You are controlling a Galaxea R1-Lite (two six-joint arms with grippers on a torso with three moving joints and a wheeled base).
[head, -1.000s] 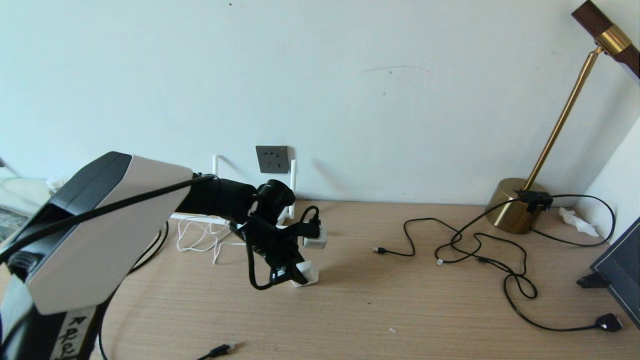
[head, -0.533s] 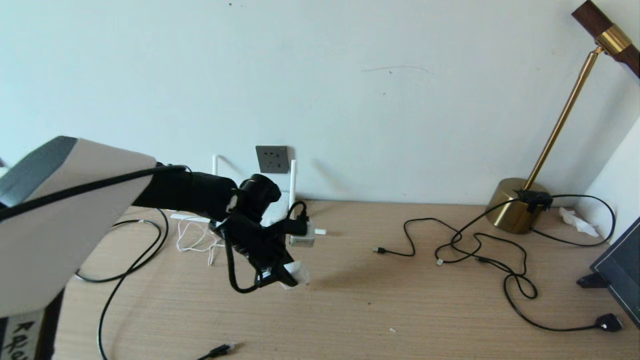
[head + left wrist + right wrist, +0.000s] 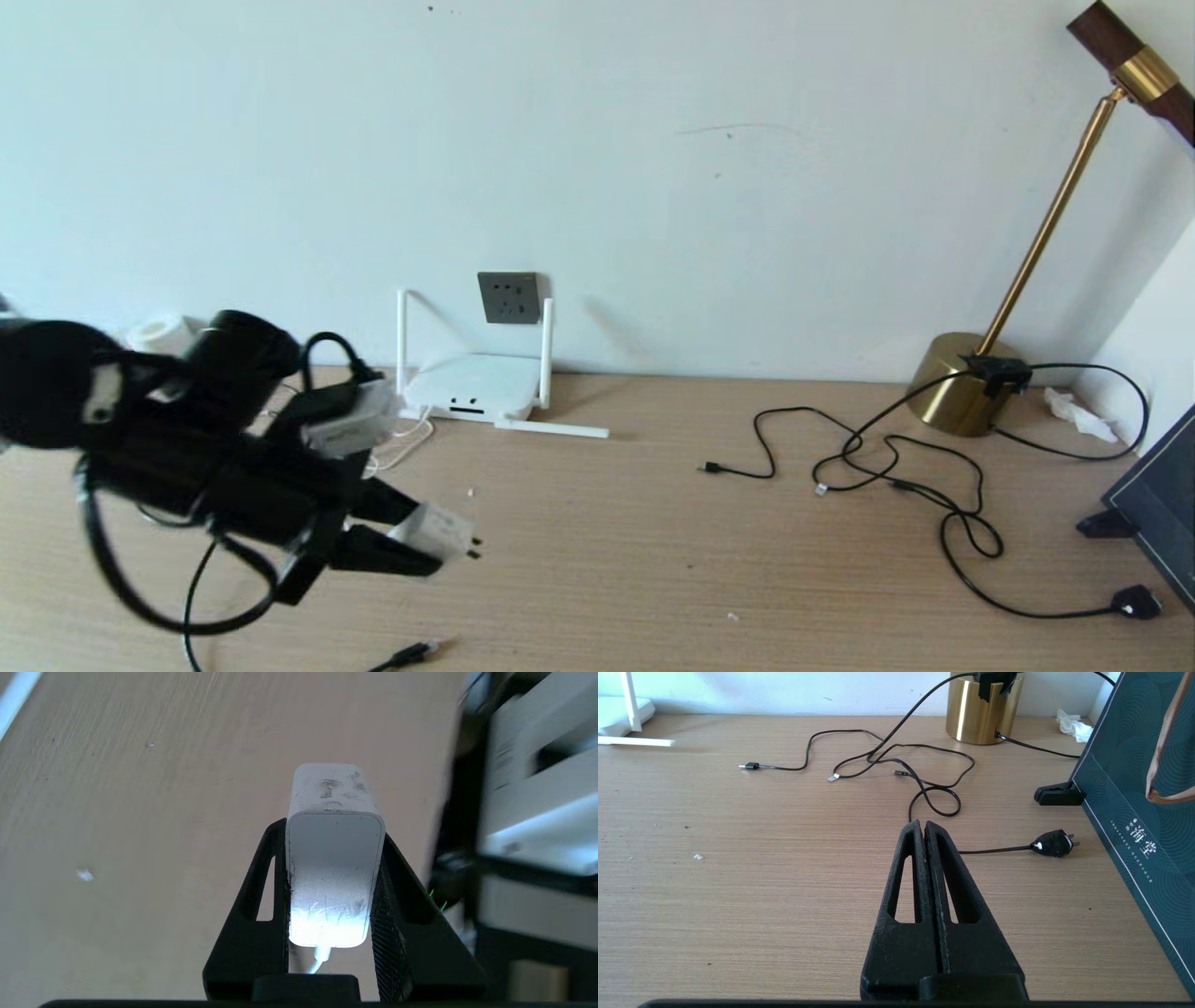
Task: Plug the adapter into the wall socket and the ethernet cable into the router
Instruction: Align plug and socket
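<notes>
My left gripper (image 3: 420, 539) hangs high over the left part of the desk, shut on the adapter (image 3: 439, 530), a small white block whose prongs point right. In the left wrist view the adapter (image 3: 334, 858) sits squeezed between both black fingers (image 3: 252, 914), its thin white cord leaving toward the wrist. The dark grey wall socket (image 3: 509, 297) is on the wall, well beyond and right of the gripper. The white router (image 3: 476, 381) stands below it, uncovered. The ethernet cable plug (image 3: 411, 653) lies at the desk's front edge. My right gripper (image 3: 924, 826) is shut and empty above the bare right-middle desk.
One router antenna (image 3: 551, 428) lies flat on the desk. Thin black cables (image 3: 887, 467) sprawl at the right, ending in a black power plug (image 3: 1134, 602). A brass lamp base (image 3: 962, 383) stands at the back right and a dark teal bag (image 3: 1134, 812) at the right edge.
My left arm has swung left and toward the front of the desk, carrying the adapter away from the socket. The router, hidden behind the arm before, now shows.
</notes>
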